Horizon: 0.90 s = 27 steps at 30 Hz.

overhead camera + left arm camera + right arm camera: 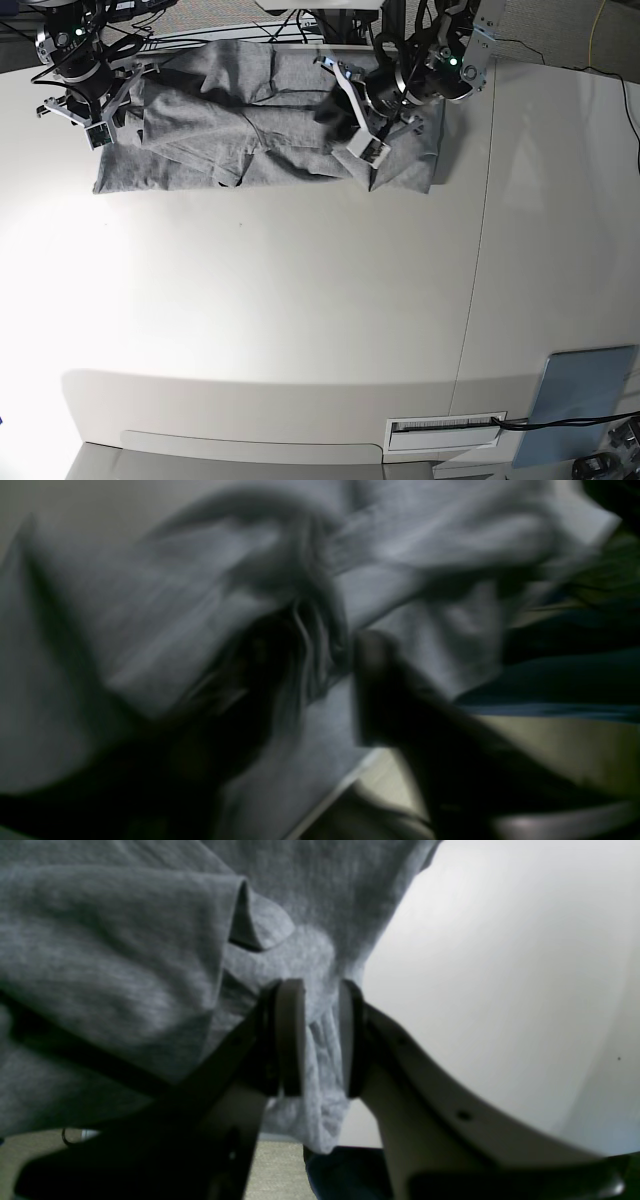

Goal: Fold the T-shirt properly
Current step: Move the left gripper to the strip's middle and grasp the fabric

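Note:
The heather-grey T-shirt (250, 125) lies rumpled along the far edge of the white table (300, 300), plain side up. My right gripper (320, 1040) is part open over the cloth (320, 1065) at the shirt's left end (105, 130). My left gripper (352, 120) hovers over the shirt's right part. The left wrist view is blurred by motion. There, the left gripper (320, 675) has its dark fingers (380, 690) spread apart, and a bunch of the T-shirt (310, 640) lies between them against one finger.
A bluish-grey flat panel (585, 390) lies at the near right corner. A labelled slot (445, 428) sits in the front edge. A seam (480, 250) runs down the table's right part. Cables and arm bases (330, 15) crowd the back edge.

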Each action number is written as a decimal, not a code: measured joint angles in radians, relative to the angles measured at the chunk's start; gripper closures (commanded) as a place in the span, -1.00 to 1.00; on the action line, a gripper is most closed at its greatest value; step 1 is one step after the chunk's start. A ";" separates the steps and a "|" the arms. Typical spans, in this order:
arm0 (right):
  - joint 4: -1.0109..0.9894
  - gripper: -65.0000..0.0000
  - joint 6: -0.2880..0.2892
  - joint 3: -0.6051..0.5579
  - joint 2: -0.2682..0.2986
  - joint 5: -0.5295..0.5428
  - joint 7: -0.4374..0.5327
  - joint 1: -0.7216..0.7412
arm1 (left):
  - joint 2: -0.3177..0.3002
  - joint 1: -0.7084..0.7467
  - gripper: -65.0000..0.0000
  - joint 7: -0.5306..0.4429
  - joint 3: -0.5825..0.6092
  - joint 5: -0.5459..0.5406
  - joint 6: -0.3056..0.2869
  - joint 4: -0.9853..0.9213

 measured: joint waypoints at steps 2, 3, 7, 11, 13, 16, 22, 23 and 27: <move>0.000 0.61 0.000 0.000 0.000 0.000 0.000 0.000 | 0.001 -0.001 -0.04 -0.047 0.003 -0.061 -0.080 0.001; 0.000 0.61 0.000 0.000 0.000 0.000 0.000 0.000 | 0.002 -0.001 -0.04 -0.054 0.005 -0.080 -0.117 0.001; 0.000 0.61 0.000 0.000 0.000 0.000 0.000 0.000 | 0.002 -0.006 -0.04 0.003 -0.014 -0.057 -0.137 0.001; 0.000 0.61 0.000 0.000 0.000 0.000 -0.001 0.000 | -0.004 -0.001 -0.04 0.080 -0.108 0.029 -0.180 0.001; 0.000 0.61 0.000 0.000 0.000 0.000 0.000 0.000 | -0.005 0.008 -0.04 0.079 -0.167 0.033 -0.222 0.001; 0.000 0.61 0.000 0.000 0.000 0.000 0.000 0.000 | -0.005 0.035 -0.04 0.080 -0.236 0.035 -0.249 0.001; 0.000 0.61 0.000 0.000 0.000 0.000 0.000 0.000 | -0.005 0.080 -0.04 0.069 -0.283 0.105 -0.292 0.001; 0.000 0.61 0.000 0.000 0.000 0.000 0.000 0.000 | -0.005 0.091 -0.04 0.053 -0.282 0.119 -0.292 0.001; 0.000 0.61 0.000 0.000 0.000 0.000 -0.001 0.000 | -0.003 0.132 -0.04 -0.121 -0.280 0.257 -0.232 0.001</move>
